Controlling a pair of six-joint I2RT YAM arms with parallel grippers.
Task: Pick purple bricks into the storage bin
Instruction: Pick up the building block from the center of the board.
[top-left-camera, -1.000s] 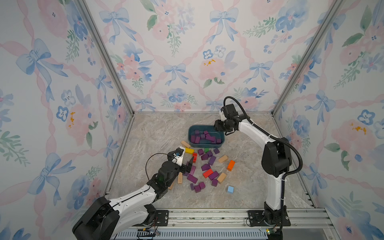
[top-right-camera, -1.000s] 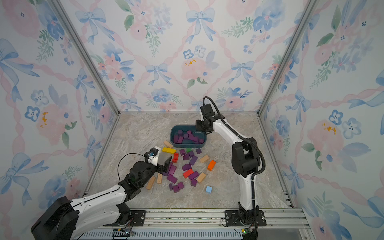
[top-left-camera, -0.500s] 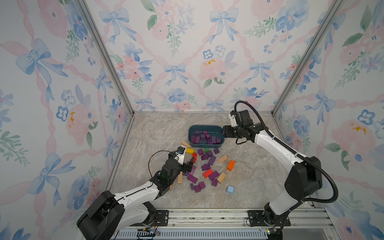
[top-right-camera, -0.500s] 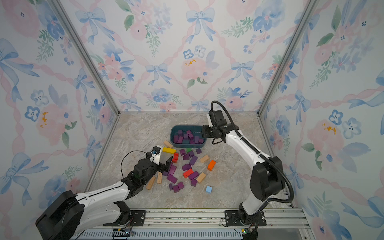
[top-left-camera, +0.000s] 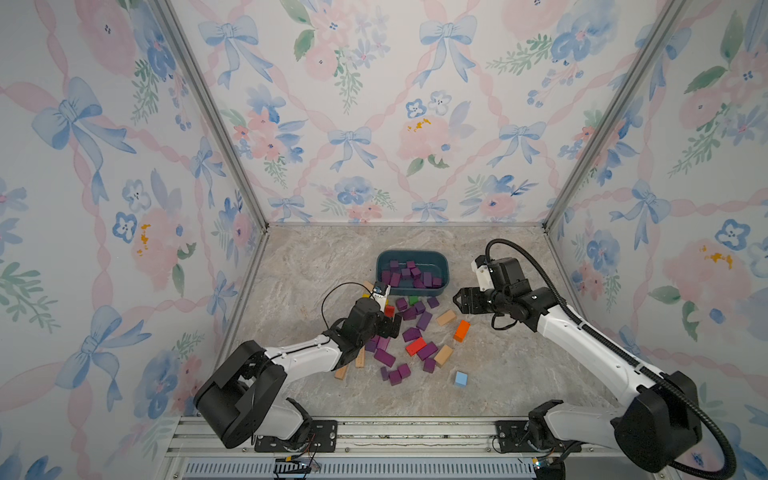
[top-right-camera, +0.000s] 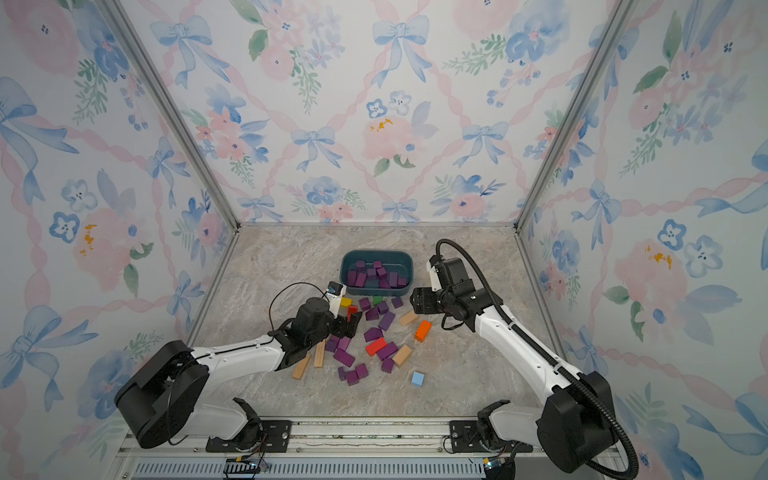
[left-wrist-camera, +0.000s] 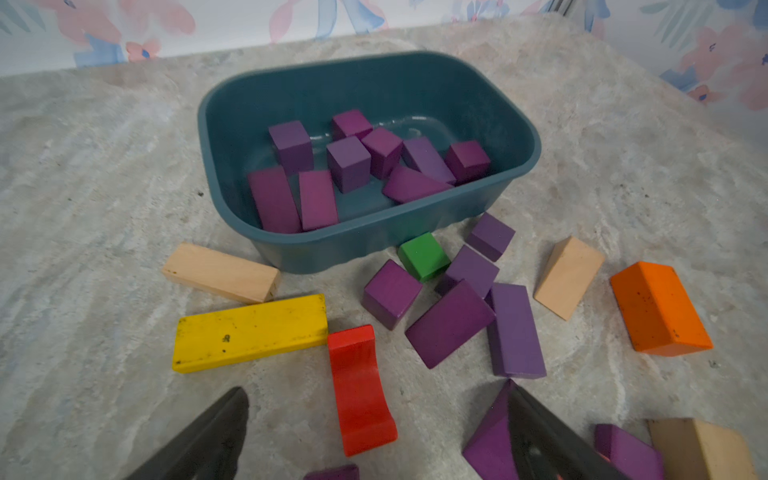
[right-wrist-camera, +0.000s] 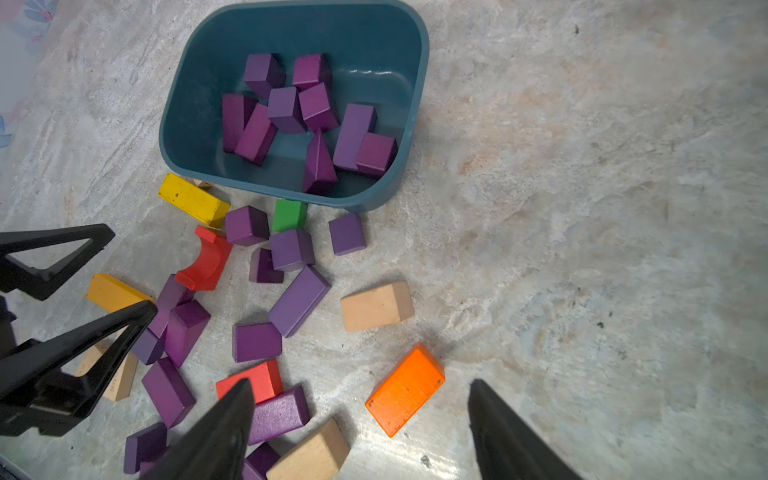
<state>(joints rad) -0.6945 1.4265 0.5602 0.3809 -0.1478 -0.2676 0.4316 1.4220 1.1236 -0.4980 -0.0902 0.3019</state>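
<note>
One storage bin (left-wrist-camera: 374, 249) stands on the worktop (left-wrist-camera: 104, 199). There are nine purple bricks (left-wrist-camera: 348, 163) inside it. About fourteen more lie loose outside, and the crowded ones are hard to tell apart. There are two red blocks (left-wrist-camera: 359, 390), one an arch and one a flat bar. Of the two yellow blocks (left-wrist-camera: 249, 332), one is a bright bar and the other a deeper golden piece. There is one orange block (right-wrist-camera: 405, 388), one green cube (left-wrist-camera: 424, 255) and one light blue cube (top-left-camera: 461, 379). The tan blocks (top-left-camera: 446, 318) number five. There are two arms, carrying the left pincer (top-left-camera: 391, 323) and the right pincer (top-left-camera: 458, 302).
</note>
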